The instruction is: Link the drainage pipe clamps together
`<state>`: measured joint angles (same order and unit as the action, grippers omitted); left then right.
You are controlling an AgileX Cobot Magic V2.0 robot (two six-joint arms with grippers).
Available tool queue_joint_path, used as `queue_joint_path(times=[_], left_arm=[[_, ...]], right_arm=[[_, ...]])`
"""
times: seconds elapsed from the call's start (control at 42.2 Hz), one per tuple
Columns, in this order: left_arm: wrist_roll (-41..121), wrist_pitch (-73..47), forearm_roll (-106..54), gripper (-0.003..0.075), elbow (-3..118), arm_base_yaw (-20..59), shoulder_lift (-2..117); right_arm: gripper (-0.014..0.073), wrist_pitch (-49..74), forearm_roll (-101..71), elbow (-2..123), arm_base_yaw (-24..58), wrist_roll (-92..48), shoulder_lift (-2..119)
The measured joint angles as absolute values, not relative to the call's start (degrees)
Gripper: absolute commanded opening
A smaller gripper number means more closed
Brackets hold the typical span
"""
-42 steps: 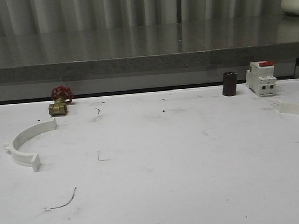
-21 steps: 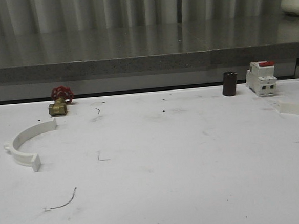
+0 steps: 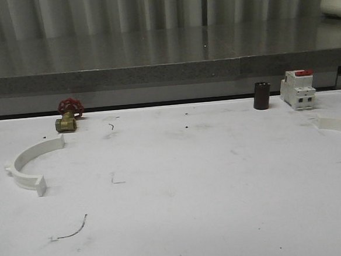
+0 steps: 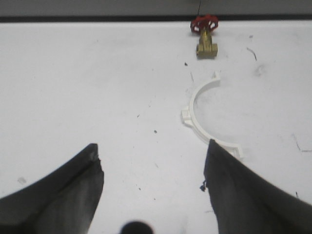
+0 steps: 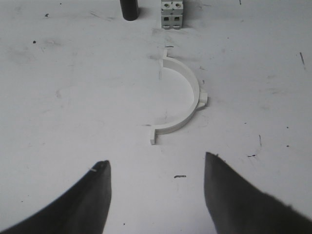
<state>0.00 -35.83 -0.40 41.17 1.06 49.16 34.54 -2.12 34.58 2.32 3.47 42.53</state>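
While both my grippers hang above the white tabletop [image 3: 180, 180], each has its dark fingers spread wide with nothing between them: the left gripper [image 4: 152, 163] and the right gripper [image 5: 157, 175] are both released.

Taking the red-handled brass valve [image 3: 68, 116] as my landmark: the first white plastic half-ring clamp [image 3: 31, 162] lies flat on the table just in front of the valve, on my side of it and slightly to my left. Its arc bulges to my left and its hollow opens to my right. I can see a flat tab at each end and a small lug on the outer curve. From my left wrist camera this same clamp [image 4: 204, 117] sits ahead of my fingers, and one end tab lies close by the tip of one finger [image 4: 234, 190] without touching it.

Far to the right of the valve, past the dark cylindrical sleeve [image 3: 262, 95] and the white breaker with a red switch [image 3: 298, 89], lies the second white half-ring clamp [image 5: 183, 100], flat as well, in front of the breaker. It shows the same end tabs and outer lug. The two halves are well apart, not joined.
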Motion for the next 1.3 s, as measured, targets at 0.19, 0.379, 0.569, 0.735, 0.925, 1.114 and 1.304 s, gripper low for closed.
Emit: queue_joint_path(times=[0.19,0.379,0.569,0.735,0.925,1.114,1.304], left_arm=[[0.0,-34.7,-1.7,0.0437,45.1,1.1,60.0],[1.1,-33.5,-5.6,0.0437,49.4,3.4,69.6],[1.4,-34.9,-5.3,0.0437,57.0,8.4,80.0],[1.5,-38.1,-5.0,0.0437,62.9,10.8,88.3],[1.5,-41.9,-4.6,0.0437,67.8,11.0,95.9],[-2.0,-43.3,-1.1,0.0437,70.3,11.0,101.3],[-4.4,-43.3,0.4,0.0437,70.6,11.0,104.7]], right_arm=[[0.0454,34.5,-2.1,34.6,2.3,3.5,42.5],[0.0454,34.5,-2.1,34.6,2.3,3.5,42.5],[0.0454,34.5,-2.1,34.6,2.3,3.5,42.5],[0.0453,34.5,-2.1,34.6,2.3,3.5,42.5],[0.0453,34.5,-2.1,34.6,2.3,3.5,42.5],[0.0453,34.5,-2.1,34.6,2.3,3.5,42.5],[0.0453,34.5,-2.1,34.6,2.3,3.5,42.5]])
